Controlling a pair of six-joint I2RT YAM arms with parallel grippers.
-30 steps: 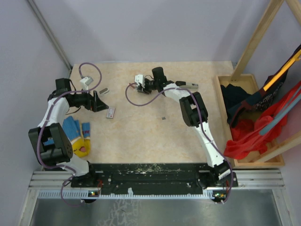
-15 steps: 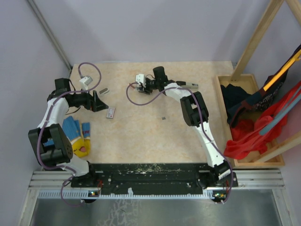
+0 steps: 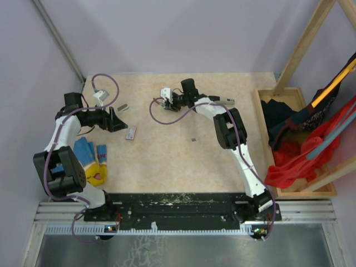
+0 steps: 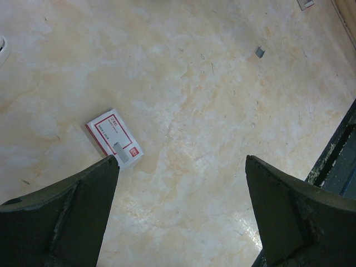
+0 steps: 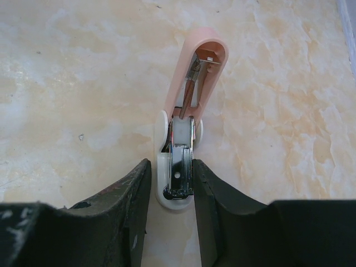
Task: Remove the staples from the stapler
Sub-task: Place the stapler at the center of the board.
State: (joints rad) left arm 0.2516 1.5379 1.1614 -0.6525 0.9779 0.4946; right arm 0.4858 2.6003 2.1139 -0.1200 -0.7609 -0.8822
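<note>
Tabletop [image 3: 167, 167] was beige and marbled. Right arm [image 3: 236, 150] reached far out from its base, up the right side, then bent left across the far half. Its wrist was low and the right claw [image 5: 172, 167] pointed left. Left arm [image 3: 61, 133] was folded at the left edge, elbow back near its base, forearm turned right. Left claw [image 4: 181, 161] was held over the tabletop, fingers spread wide with nothing between them.

Stapler [image 5: 182, 119] lay on the far-middle tabletop. Its pink lid was swung open away from the right claw, exposing the chrome rail and spring. Its white base end sat between the right claw's fingers. Right claw was narrowed around that end, one finger against the chrome and a thin gap on the other side. Whether it actually clamped, cannot tell.

White-and-red staple box lay just past one left claw finger. Staples [image 4: 118, 149]: one short grey strip lay on the box. Another strip [image 4: 259, 52] sat alone mid-tabletop, well apart from the stapler.
</note>
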